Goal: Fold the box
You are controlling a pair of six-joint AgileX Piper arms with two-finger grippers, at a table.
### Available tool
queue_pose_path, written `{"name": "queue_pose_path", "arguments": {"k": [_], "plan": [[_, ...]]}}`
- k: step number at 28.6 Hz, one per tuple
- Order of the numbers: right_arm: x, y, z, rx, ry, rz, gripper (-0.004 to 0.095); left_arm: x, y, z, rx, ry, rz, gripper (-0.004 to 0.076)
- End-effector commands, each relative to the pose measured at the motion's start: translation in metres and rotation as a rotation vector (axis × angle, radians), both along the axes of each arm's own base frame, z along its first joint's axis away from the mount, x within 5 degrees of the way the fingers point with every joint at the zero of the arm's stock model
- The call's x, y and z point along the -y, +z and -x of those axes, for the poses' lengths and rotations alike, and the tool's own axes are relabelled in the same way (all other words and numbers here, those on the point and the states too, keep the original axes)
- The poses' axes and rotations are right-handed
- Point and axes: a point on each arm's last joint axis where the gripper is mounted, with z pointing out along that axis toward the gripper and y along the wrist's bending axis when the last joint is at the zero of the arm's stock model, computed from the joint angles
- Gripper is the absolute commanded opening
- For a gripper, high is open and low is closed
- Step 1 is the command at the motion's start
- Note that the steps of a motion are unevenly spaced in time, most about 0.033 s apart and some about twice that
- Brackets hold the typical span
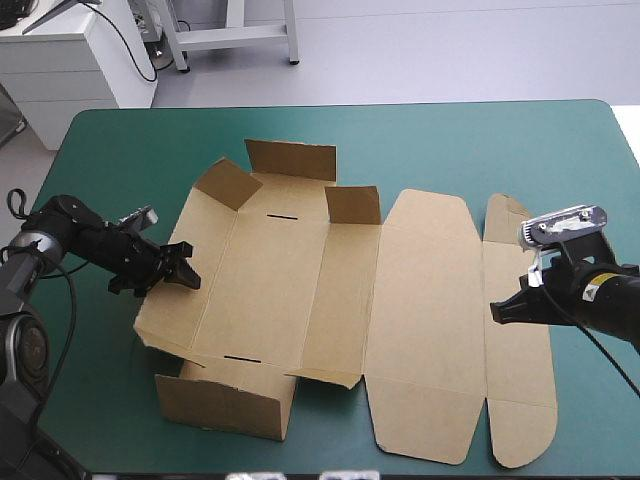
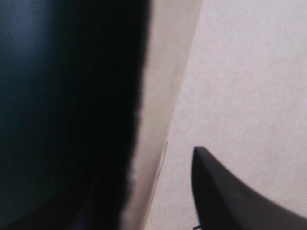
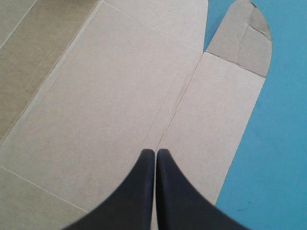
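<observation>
The brown box (image 1: 270,280) lies in the middle of the table, partly set up. Its far flaps (image 1: 290,158) and near wall (image 1: 225,405) stand raised, its left wall (image 1: 175,300) leans up, and the lid (image 1: 420,320) and end flap (image 1: 520,350) lie flat to the right. My left gripper (image 1: 183,268) sits at the left wall's edge. In the left wrist view that gripper (image 2: 156,158) is open, with one black finger (image 2: 230,201) over the board and the wall's edge in the gap. My right gripper (image 1: 497,313) is shut and holds nothing. It points over the crease beside the end flap (image 3: 155,151).
Teal-green cover (image 1: 450,140) runs between the box and the table's far edge, and a narrow band of it lies to the right of the end flap (image 3: 278,143). The near wall stands close to the table's front edge.
</observation>
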Motion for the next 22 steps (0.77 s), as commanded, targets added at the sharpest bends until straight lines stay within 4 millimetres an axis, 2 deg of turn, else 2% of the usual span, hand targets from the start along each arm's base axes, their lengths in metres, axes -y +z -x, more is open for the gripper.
{"name": "queue_pose_path", "arguments": {"k": [1, 2, 10, 16, 17, 22], "plan": [[0.001, 0.012, 0.000, 0.088, -0.011, -0.012, -0.0002, 0.009, 0.030, 0.009, 0.012, -0.019, 0.063, 0.0043], [0.001, 0.012, 0.000, 0.088, -0.011, -0.012, -0.0002, 0.008, 0.032, 0.011, 0.018, -0.023, 0.051, -0.0004], [0.001, 0.012, 0.000, 0.087, -0.016, -0.018, -0.0002, 0.008, 0.042, 0.015, 0.050, -0.032, 0.035, -0.0008], [0.001, 0.013, 0.000, 0.089, -0.017, -0.018, -0.0002, 0.012, 0.073, 0.007, 0.186, -0.116, -0.053, -0.0008], [0.001, 0.013, 0.000, 0.089, -0.017, -0.018, -0.0002, 0.020, 0.084, 0.006, 0.220, -0.185, -0.156, -0.0008], [0.001, 0.012, 0.000, 0.087, -0.016, -0.018, -0.0002, 0.062, 0.115, 0.004, 0.354, -0.402, -0.358, -0.0008]]}}
